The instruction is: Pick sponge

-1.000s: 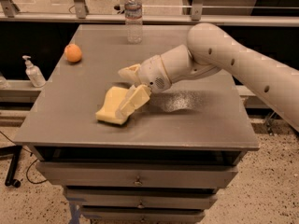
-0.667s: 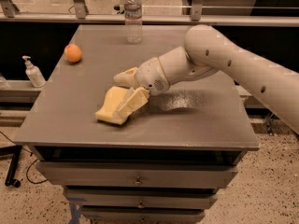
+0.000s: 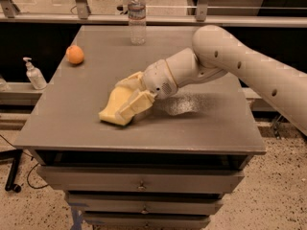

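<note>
- Centrally, a grey flat-topped cabinet (image 3: 201, 128) with stacked drawers below fills the view; its top has a pale shiny patch (image 3: 181, 104) just past centre toward 4 o'clock.
- A thick white tubular robot arm (image 3: 249, 68) comes in from 3 o'clock and slopes down over the tabletop toward 8 o'clock.
- The pale yellow thick foam sponge (image 3: 110, 108) lies on the tabletop at about 7 o'clock from centre, near the front edge, and is not raised off the surface.
- The arm's gripper (image 3: 122, 100) is low over the sponge's 2 o'clock end. Its pale yellow blocky fingers (image 3: 136, 104) stand apart, one on the 12 o'clock side and one on the 5 o'clock side of the foam, and are not closed on it.
- A clear plastic water bottle (image 3: 137, 14) stands upright at 12 o'clock, at the far edge.
- A small white pump bottle (image 3: 34, 74) stands off the cabinet at 9 o'clock, on a lower ledge.
- A round orange fruit (image 3: 75, 54) sits at 10 o'clock, well apart from the sponge.
</note>
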Available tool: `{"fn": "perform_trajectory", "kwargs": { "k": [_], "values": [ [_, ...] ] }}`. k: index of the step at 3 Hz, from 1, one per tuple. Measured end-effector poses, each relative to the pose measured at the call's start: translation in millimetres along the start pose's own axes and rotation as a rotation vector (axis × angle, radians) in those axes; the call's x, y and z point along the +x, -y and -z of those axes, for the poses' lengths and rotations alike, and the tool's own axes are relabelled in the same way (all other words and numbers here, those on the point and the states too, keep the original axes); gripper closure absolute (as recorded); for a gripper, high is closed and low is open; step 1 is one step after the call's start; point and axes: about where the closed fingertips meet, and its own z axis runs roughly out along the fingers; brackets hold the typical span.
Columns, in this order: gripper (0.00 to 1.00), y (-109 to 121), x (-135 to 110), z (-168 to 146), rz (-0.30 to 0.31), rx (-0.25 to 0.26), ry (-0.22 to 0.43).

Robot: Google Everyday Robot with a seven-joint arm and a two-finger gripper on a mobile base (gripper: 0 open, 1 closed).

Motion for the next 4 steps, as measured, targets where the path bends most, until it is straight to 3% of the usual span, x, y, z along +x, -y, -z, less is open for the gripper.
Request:
{"fn": "perform_trajectory", "kwargs": {
  "k": [2,4],
  "values": [
    [0.98,-8,-9,10,0.011,0.017,-0.013],
    [1.0,-4,-19,19,0.017,0.048,-0.025]
  ]
}}
